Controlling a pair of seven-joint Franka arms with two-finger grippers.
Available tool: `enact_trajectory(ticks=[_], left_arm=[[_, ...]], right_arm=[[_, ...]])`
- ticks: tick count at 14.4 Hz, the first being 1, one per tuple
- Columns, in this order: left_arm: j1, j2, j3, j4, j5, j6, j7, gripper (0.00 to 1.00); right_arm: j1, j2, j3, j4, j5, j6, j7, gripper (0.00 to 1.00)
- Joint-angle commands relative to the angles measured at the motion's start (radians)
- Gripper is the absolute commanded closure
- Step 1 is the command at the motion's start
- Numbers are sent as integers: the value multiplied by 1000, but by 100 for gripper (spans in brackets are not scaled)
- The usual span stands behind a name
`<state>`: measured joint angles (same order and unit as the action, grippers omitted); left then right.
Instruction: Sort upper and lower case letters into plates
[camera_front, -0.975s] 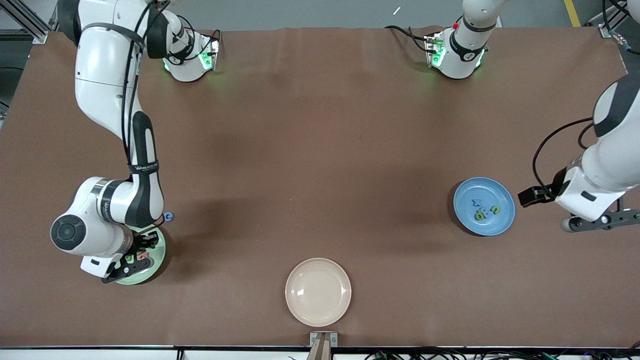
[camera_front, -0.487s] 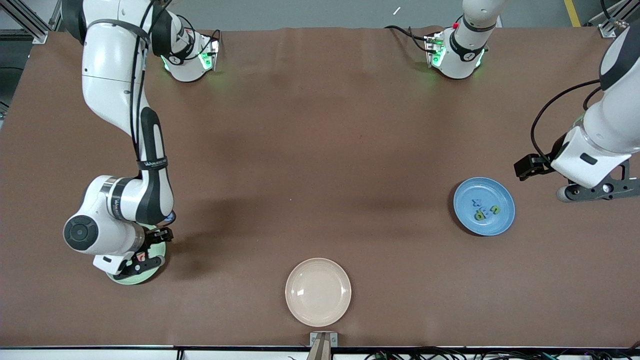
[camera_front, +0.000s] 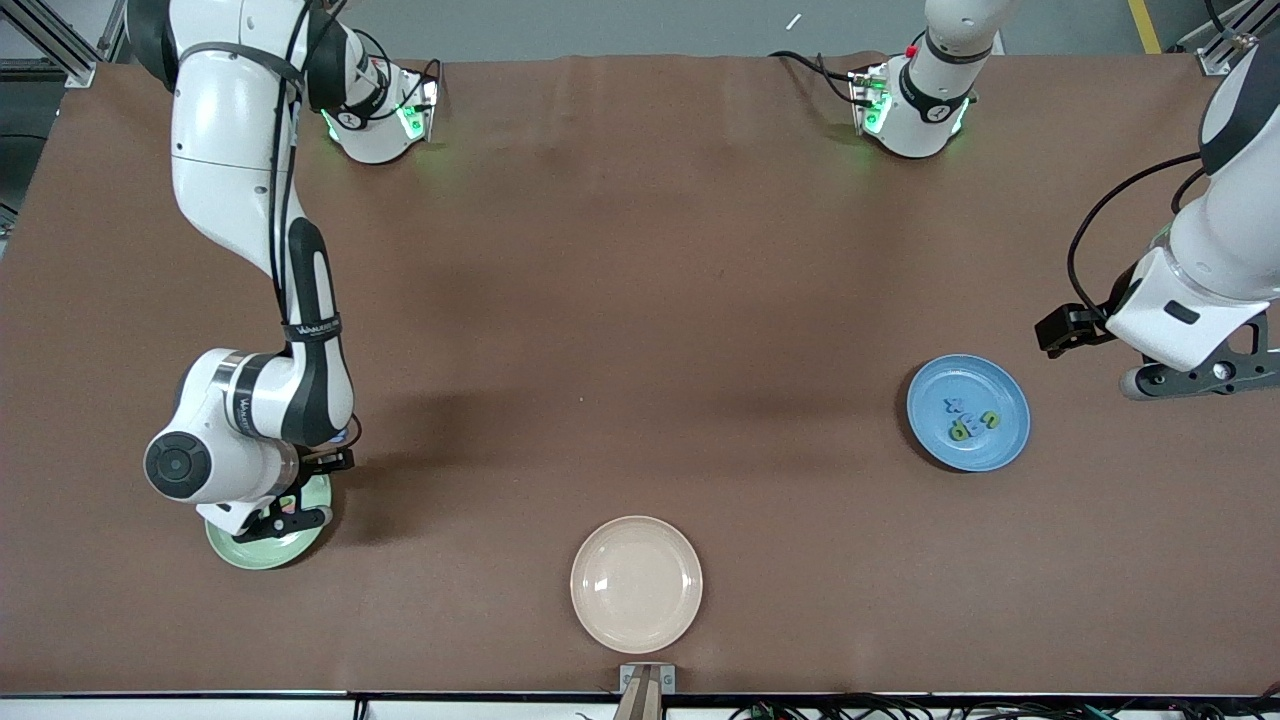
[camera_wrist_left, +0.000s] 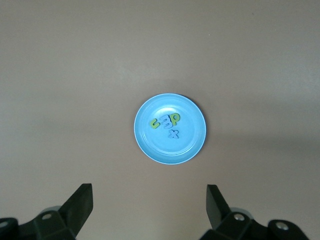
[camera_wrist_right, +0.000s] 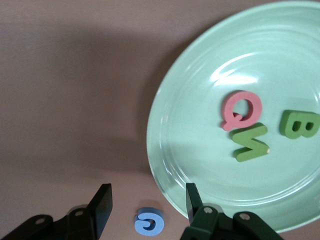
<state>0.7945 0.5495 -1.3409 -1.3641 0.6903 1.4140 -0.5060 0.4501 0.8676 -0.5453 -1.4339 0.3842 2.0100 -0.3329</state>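
The pale green plate (camera_front: 250, 548) (camera_wrist_right: 200, 165) lies toward the right arm's end of the table. In it are a pink Q (camera_wrist_right: 240, 111), a green N (camera_wrist_right: 250, 142) and a green B (camera_wrist_right: 300, 124). My right gripper (camera_front: 305, 488) (camera_wrist_right: 148, 195) hangs open over that plate's rim. A blue G (camera_wrist_right: 149, 222) lies on the table between its fingers, just outside the plate. The sky blue plate (camera_front: 930, 385) (camera_wrist_left: 150, 145) holds two green letters (camera_front: 975, 424) (camera_wrist_left: 165, 121) and two blue ones. My left gripper (camera_front: 1200, 385) (camera_wrist_left: 149, 195) waits open and empty high above the table near this plate.
A cream-beige plate (camera_front: 636, 585) with nothing in it sits near the table's front edge at the middle. The two arm bases (camera_front: 380, 125) (camera_front: 910, 115) stand along the edge farthest from the front camera. Brown tabletop (camera_front: 640, 330) stretches between the plates.
My right gripper has widened its jaws and shifted from over the green plate's middle to its rim by the blue G. The left gripper has moved away from the front camera.
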Motion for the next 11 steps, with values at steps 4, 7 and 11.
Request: enact_trajectory(ticks=[4,7,11], left_arm=[[-78,-48,93,11,-21,-13,27,0],[-176,-147,283,14,-165,11,52,0],[-397,-301,706,5,-450,95,200,0]], right_arm=[[6,-27,7,-56,-2,87,23,47],[4,-27,7,-57,-2,84,21,47],[7,-25,8,-80,4,110,23,47]])
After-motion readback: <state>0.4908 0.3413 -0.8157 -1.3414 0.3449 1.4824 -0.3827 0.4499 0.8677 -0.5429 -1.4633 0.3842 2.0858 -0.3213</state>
